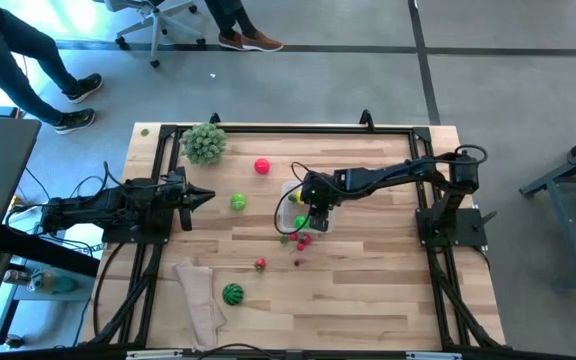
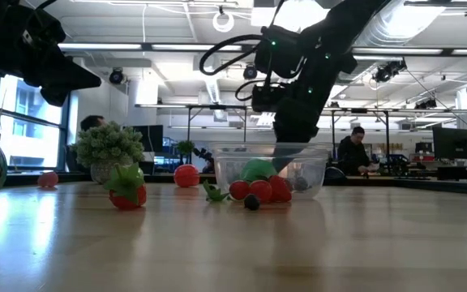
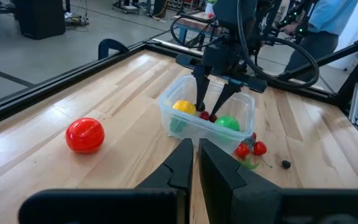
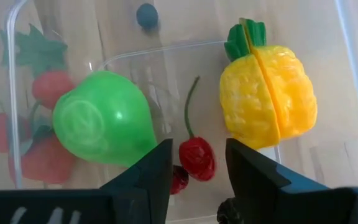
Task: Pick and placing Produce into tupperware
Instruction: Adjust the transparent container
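The clear tupperware (image 1: 305, 210) stands mid-table and holds a yellow pineapple (image 4: 269, 99), a green pear (image 4: 104, 118) and a pair of red cherries (image 4: 196, 158). My right gripper (image 4: 197, 171) reaches down into it, open, one finger on either side of the cherries with a gap on each side. Red toy fruits (image 1: 303, 240) and a dark berry (image 1: 297, 262) lie just outside the tupperware's near wall. A red ball (image 1: 261, 166), a green ball (image 1: 238, 202), a strawberry (image 1: 260, 264) and the watermelon ball (image 1: 232, 294) lie scattered. My left gripper (image 1: 206, 195) waits at the left, shut.
A pale-green leafy ball (image 1: 205, 143) sits by the far edge, a beige cloth (image 1: 198, 298) near the near-left corner. A black frame (image 1: 268, 128) rims the table. People stand on the floor beyond the far edge. Bare wood lies to the right of the tupperware.
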You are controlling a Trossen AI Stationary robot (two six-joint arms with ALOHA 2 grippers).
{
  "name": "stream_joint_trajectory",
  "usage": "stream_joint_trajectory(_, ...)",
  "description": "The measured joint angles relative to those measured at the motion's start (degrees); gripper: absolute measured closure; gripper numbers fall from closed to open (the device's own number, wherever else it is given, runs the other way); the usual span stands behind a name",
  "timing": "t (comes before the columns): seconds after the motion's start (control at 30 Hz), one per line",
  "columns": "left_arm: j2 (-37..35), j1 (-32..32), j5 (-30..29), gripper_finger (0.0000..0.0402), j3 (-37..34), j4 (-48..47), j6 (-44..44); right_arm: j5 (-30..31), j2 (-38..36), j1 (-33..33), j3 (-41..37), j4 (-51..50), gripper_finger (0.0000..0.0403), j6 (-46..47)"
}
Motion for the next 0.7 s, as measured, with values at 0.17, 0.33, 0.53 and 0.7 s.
stream_joint_trajectory(0.17,0.01,0.0,0.0,0.0385,0.0,0.0,0.0,0.0,-0.04,-0.19,1.17,-0.4,0.0261,-0.13)
stream_joint_trajectory(0.33,0.0,0.0,0.0,0.0385,0.0,0.0,0.01,0.0,-0.07,-0.53,1.24,-1.01,0.0261,-0.22)
stream_joint_trajectory(0.53,0.01,0.0,0.0,0.0385,0.0,0.0,-0.01,-0.38,-1.43,-1.03,1.25,-5.61,0.0261,-0.42)
stream_joint_trajectory(0.7,0.01,0.0,0.0,0.0385,0.0,0.01,0.0,2.88,-4.5,-1.03,1.26,-7.15,0.0261,-0.84)
